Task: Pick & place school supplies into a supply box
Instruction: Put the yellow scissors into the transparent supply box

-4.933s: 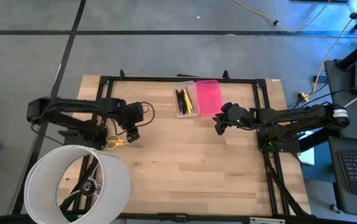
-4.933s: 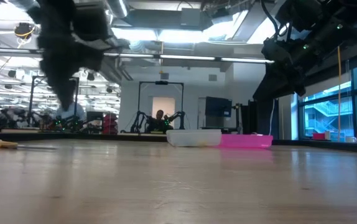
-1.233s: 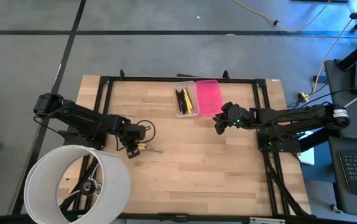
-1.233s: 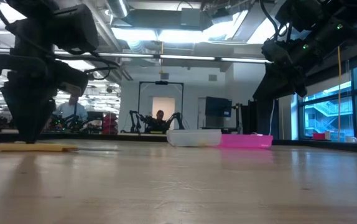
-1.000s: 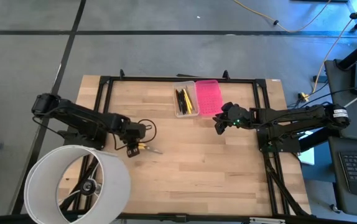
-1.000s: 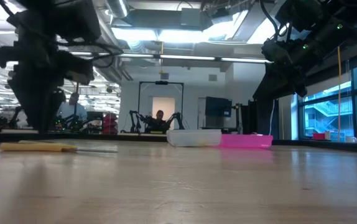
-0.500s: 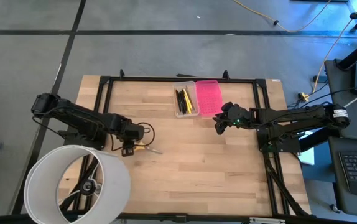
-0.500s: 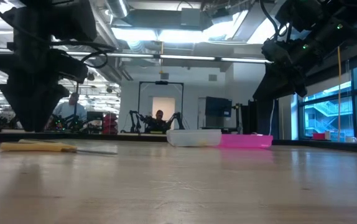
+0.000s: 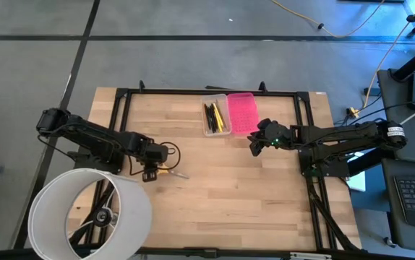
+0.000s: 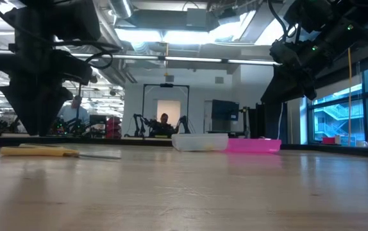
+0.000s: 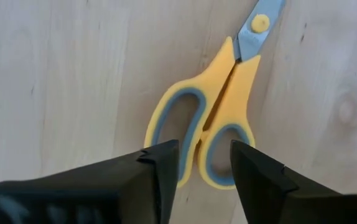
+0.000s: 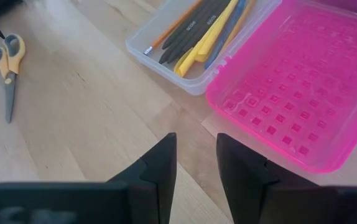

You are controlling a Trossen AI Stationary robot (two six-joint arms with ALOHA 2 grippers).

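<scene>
My left gripper point(image 11: 200, 165) has its jaws a little apart above the yellow-handled scissors point(image 11: 209, 127), which lie flat on the desk point(image 9: 222, 195). My right gripper point(image 12: 195, 158), jaws slightly apart and empty, hangs near the supply box point(image 9: 217, 115) and its open pink lid point(image 9: 242, 113).

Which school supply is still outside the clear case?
The yellow-handled scissors, lying flat on the table under the left gripper; the pens and markers are already inside.
</scene>
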